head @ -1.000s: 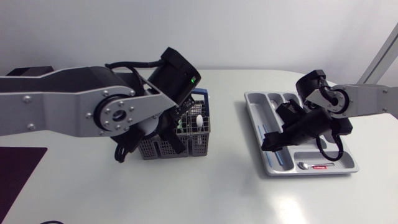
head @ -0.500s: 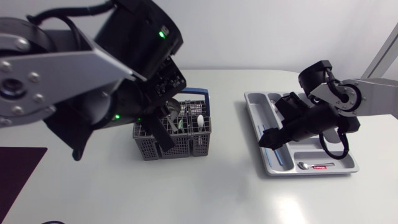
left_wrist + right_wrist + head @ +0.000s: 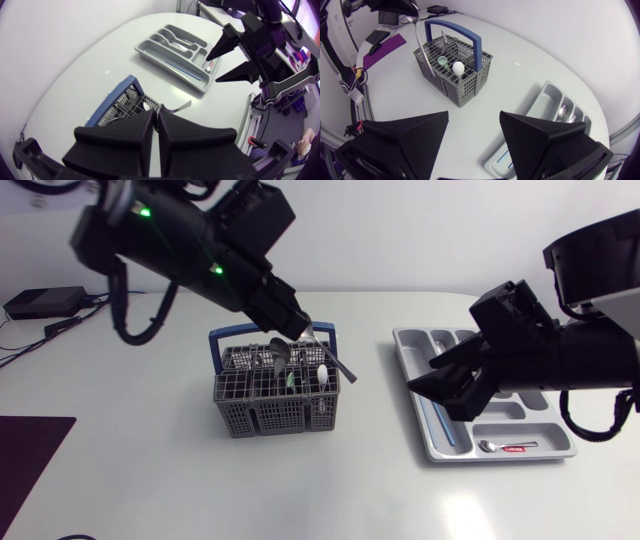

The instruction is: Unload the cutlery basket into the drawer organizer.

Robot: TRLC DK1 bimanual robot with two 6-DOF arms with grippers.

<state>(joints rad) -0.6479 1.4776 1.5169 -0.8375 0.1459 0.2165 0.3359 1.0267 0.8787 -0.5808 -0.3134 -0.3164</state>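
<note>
The left gripper (image 3: 156, 116) is clamped tight on a thin metal utensil (image 3: 338, 365), which has been lifted out above the cutlery basket (image 3: 275, 415) near the desk's middle. The right gripper (image 3: 474, 116) is spread wide and empty, and has been raised higher over the drawer organizer (image 3: 545, 444) by the desk's right edge.

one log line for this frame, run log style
left gripper: shut on spoon, above basket | right gripper: open, empty, over organizer | phase: spoon not yet placed
</note>
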